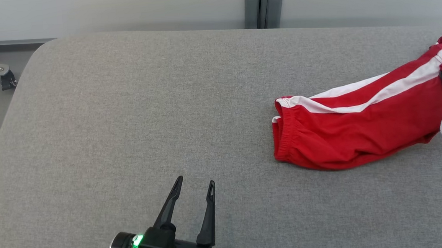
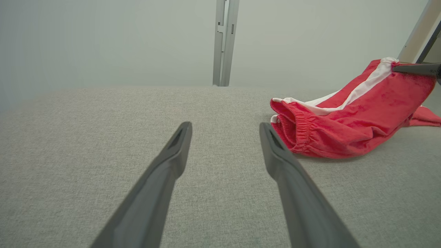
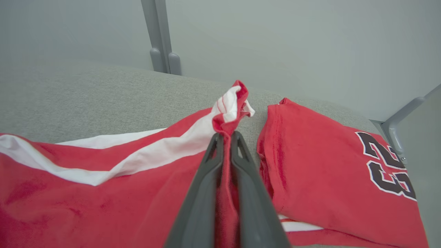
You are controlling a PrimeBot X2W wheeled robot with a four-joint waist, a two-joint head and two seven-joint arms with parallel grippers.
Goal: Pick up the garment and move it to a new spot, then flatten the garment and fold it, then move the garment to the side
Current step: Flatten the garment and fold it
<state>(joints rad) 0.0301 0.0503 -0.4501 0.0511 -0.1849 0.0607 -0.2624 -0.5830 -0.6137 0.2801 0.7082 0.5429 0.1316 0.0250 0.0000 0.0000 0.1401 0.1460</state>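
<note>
Garment (image 1: 355, 131) — red shorts with a white side stripe — lies on the right half of the grey desk (image 1: 128, 106). Left gripper (image 1: 195, 180) hovers over bare desk near the front edge, jaws released and wide, nothing between them; probably held in reserve for flattening. Elastic waistband (image 1: 283, 135) faces left toward desk centre. Long axis runs left to right, slanting toward the far right corner. There the right gripper (image 3: 225, 135) has its jaws clenched on the bunched striped hem (image 3: 231, 103), raised off the desk — judged a pinch for carrying.
</note>
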